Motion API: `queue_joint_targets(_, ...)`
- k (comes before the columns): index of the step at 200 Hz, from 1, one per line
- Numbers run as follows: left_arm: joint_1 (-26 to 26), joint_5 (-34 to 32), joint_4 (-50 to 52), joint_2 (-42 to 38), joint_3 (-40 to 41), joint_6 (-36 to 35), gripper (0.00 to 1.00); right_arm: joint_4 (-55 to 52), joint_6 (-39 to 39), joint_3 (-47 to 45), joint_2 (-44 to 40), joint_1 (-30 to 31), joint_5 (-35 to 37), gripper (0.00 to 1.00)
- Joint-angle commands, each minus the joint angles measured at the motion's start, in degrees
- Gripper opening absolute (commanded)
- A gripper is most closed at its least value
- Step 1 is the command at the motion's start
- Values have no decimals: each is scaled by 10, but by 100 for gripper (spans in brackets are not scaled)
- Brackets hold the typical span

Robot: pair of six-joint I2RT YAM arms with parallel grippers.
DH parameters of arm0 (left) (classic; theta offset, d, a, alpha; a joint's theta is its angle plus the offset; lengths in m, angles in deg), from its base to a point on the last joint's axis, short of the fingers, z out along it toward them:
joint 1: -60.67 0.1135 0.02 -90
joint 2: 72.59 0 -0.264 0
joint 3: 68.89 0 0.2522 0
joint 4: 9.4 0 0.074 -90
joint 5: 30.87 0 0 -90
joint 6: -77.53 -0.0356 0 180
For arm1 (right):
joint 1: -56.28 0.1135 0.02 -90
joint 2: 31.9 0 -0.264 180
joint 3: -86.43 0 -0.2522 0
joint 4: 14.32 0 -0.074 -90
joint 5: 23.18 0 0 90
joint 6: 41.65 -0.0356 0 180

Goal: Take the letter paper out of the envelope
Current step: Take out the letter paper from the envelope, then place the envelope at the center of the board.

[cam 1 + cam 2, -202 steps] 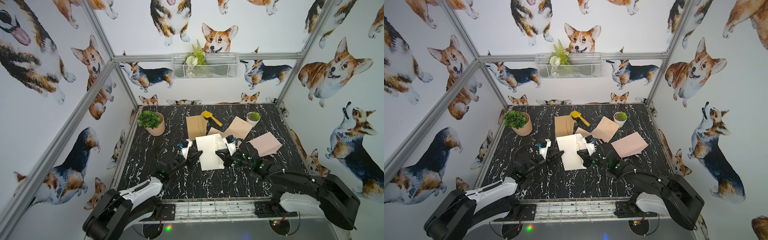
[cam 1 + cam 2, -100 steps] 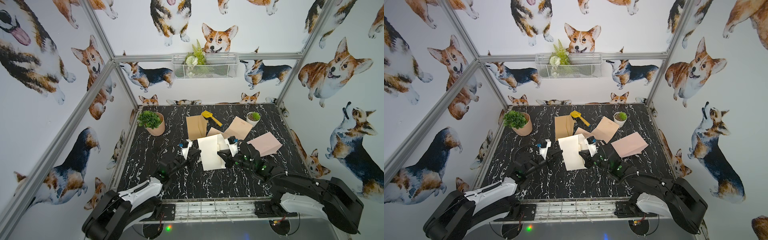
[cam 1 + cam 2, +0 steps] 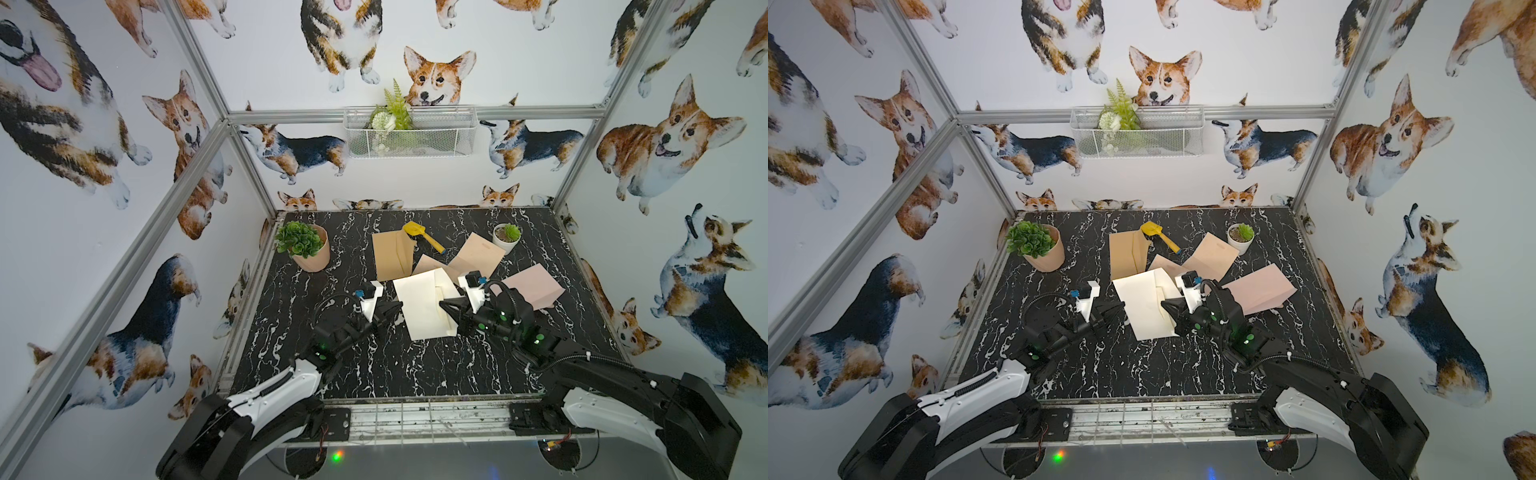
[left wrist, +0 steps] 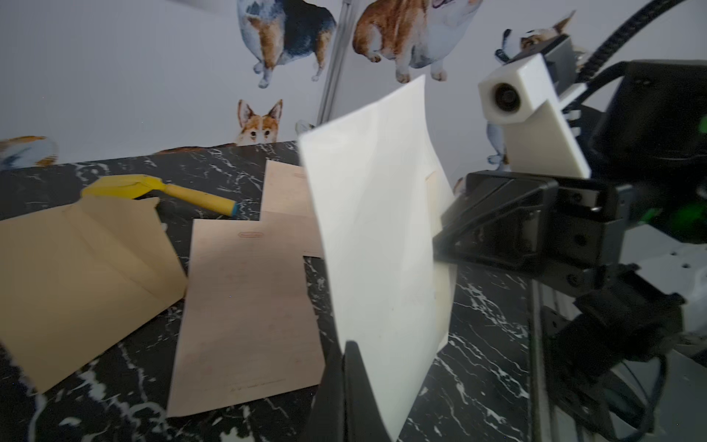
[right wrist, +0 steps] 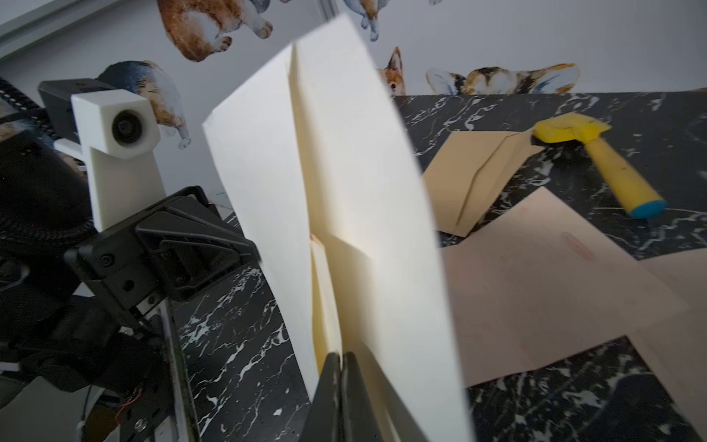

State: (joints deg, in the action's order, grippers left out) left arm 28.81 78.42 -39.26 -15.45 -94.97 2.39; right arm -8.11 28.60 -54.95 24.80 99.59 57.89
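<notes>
Jaws on both arms are pressed fully together. Those of the left gripper (image 4: 346, 367) pinch the plain outer edge of the cream envelope (image 3: 422, 307), which stands on edge, raised off the table and spanning the gap between the two sets of jaws. Those of the right gripper (image 5: 340, 367) bite at the opposite side, where the envelope's walls part. What they hold looks like the yellower inner layer, the letter paper (image 5: 325, 298), though blur at the tips leaves open that an envelope wall is caught with it. The letter paper lies mostly inside the envelope, showing only nearest the right jaws.

Several things could go wrong, in my judgement:
- If a wall is pinched along with the sheet, drawing the jaws apart would only stretch or tear the envelope.
- The left jaws hold a thin margin, so a sharp pull could slip it free and envelope and letter would travel together.
- A pull out of line with the pocket could crumple the sheet inside.
- Anything dropped would land among the loose sheets (image 4: 248, 298) beneath the jaws and be hard to tell apart.
</notes>
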Motion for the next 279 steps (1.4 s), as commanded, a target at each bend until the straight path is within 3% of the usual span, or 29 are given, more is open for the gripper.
queue_joint_targets(1, 0, -49, 16, -3, 1, -9, 0, -32, -5, -4, -17, -3, 38, 0)
queue_joint_targets(26, 0, -54, 22, -4, 0, -8, 0, -45, -2, -7, -36, -6, 44, 0)
queue_joint_targets(43, -1, -95, 53, -17, -2, -7, 0, -61, 1, -6, -51, -8, 51, 0)
queue_joint_targets(79, 1, -246, 137, -83, 7, 10, 0, -101, 4, -7, -91, -19, 64, 0)
queue_joint_targets(103, 17, -374, 256, -119, -6, 51, 0, -128, -5, -3, -106, -33, 55, 0)
queue_joint_targets(179, 173, -400, 378, -114, -22, 149, 0, -130, -17, 11, -74, -38, 23, 0)
queue_joint_targets(202, 203, -421, 404, -110, -21, 190, 22, -141, -20, 20, -59, -38, 4, 0)
queue_joint_targets(235, 212, -411, 391, -120, -11, 193, 65, -176, -32, 36, -36, -40, -15, 0)
queue_joint_targets(264, 212, -417, 398, -137, -7, 194, 69, -223, -38, 61, -17, -41, -35, 0)
queue_joint_targets(279, 212, -386, 375, -147, 3, 181, 68, -297, -56, 91, -1, -43, -6, 0)
